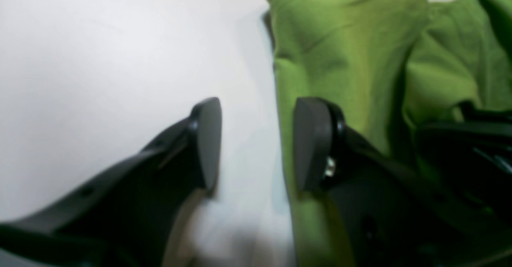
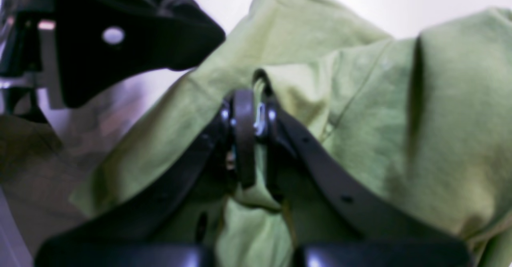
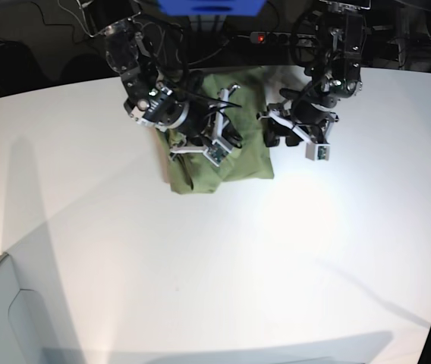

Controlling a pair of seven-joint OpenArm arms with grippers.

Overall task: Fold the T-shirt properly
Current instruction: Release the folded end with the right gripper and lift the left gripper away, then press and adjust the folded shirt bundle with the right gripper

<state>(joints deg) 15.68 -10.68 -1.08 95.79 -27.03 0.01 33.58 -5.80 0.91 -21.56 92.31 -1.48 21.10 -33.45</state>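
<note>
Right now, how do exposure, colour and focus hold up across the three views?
Left wrist view: left pincer blurred in the foreground, T-shirt a saturated green. Right wrist view: T-shirt paler, greyer green; dark right pincer soft at the edges. Base view: bright white tabletop with faint grey shadows.

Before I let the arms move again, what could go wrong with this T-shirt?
The right gripper is closed on a bunched fold of the T-shirt, so pulling there could drag the layers askew or set in creases.

The left gripper is open, with one finger over the shirt's straight edge and the other over bare table; closing from too high might miss the cloth.

The two grippers work close together, so they could bump.
</note>
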